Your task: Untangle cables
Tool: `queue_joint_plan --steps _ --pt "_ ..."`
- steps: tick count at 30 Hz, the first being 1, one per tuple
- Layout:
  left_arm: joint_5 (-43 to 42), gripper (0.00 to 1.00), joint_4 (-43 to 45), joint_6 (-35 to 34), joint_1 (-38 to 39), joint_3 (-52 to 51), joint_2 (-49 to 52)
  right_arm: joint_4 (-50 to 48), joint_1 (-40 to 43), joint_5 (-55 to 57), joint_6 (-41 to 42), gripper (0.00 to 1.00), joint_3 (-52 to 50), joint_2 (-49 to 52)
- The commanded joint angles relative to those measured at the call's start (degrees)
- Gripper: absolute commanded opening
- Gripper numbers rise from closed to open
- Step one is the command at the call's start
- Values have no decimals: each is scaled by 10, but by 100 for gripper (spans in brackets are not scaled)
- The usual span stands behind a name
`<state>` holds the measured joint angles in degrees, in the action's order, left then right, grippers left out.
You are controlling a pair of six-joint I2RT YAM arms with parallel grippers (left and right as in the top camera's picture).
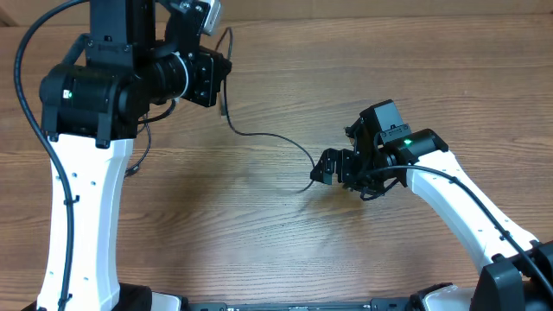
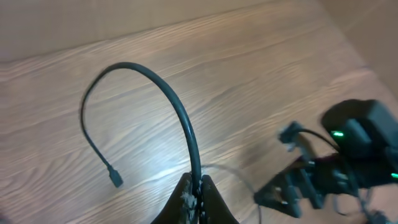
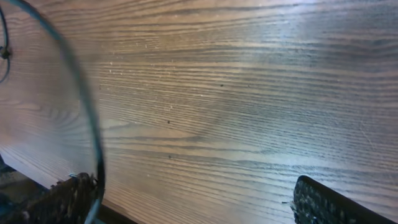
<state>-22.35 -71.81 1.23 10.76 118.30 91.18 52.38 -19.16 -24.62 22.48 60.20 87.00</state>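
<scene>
Two thin black cables show on the wooden table. Raised at the upper left, my left gripper [image 1: 218,67] is shut on one. In the left wrist view the cable [image 2: 168,93] rises from the shut left gripper [image 2: 196,190], arcs over and ends in a small dark plug [image 2: 115,179]. From there the cable trails right across the table to my right gripper [image 1: 321,171]. The right gripper [image 3: 196,208] is open, and the cable [image 3: 84,99] runs close beside its left finger [image 3: 68,199]. No knot shows.
Bare wood-grain tabletop [image 1: 259,233] lies between and in front of the arms. The white right arm [image 1: 467,207] reaches in from the lower right, and the left arm's white link [image 1: 86,216] stands at the left. The table's near edge [image 3: 37,171] shows in the right wrist view.
</scene>
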Motion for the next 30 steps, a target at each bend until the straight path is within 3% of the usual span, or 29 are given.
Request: queue_joint_plan --steps 1,5,9,17,21,24,30 --pt "120 4 0 -6 -1 12 -8 9 -1 16 0 100 -2 -2" --pt "241 4 3 -15 -17 12 -9 21 -1 32 0 100 -2 -2" --pt "295 4 13 -28 -70 12 -9 20 -1 32 0 100 -2 -2" --pt "324 4 140 -33 -244 12 -9 20 -1 32 0 100 -2 -2" --pt "324 4 208 -66 -322 12 -9 20 -1 32 0 100 -2 -2" --pt "322 4 230 -103 -361 12 -9 19 -1 32 0 100 -2 -2" --pt "296 4 229 -105 -381 11 -6 16 -1 32 0 100 -2 -2"
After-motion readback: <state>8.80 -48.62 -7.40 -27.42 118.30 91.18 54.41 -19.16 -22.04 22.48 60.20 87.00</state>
